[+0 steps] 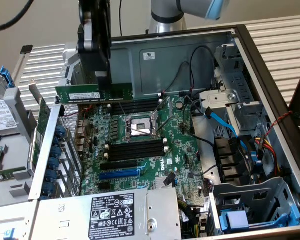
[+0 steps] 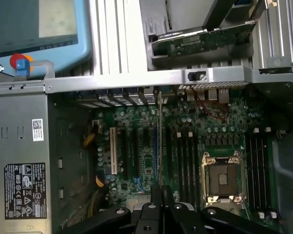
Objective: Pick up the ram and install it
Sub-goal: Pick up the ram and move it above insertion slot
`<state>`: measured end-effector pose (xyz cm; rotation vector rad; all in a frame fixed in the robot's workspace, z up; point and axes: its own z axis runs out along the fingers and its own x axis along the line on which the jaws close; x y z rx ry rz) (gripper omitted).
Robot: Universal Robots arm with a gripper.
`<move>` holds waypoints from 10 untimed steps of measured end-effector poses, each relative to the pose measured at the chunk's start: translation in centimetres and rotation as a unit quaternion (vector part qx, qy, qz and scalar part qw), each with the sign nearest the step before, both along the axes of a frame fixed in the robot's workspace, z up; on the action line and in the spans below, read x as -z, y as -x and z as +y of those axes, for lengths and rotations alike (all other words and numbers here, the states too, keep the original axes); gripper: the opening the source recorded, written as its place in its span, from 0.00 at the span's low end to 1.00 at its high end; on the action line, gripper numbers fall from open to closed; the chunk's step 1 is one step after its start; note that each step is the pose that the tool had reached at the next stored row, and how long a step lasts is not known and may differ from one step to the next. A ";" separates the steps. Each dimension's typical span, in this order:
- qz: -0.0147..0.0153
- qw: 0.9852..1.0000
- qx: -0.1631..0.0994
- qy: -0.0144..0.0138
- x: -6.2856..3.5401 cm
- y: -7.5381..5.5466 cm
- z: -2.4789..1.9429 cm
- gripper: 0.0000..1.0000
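Black pincer clenched on long thin green circuit-board ram stick, held above green motherboard. Pickup done; stick not yet seated in black memory slots.

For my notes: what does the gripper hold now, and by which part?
The gripper holds the ram by its upper edge, near the middle.

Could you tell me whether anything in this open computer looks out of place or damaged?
No damage shows. The CPU socket sits bare, with no cooler, and a green expansion card rests outside the case. The gripper holds the ram above the board.
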<state>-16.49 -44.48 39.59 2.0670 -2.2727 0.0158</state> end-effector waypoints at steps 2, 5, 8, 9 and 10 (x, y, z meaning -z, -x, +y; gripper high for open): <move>0.000 1.000 0.000 0.000 0.00 -0.9 0.00 0.12; 0.000 1.000 0.000 0.000 0.00 -2.2 0.00 0.12; 0.000 1.000 0.000 0.000 0.01 -3.4 0.00 0.12; 0.000 1.000 0.000 0.000 0.00 -3.8 0.00 0.12; 0.000 1.000 0.000 0.000 0.01 -4.0 0.00 0.12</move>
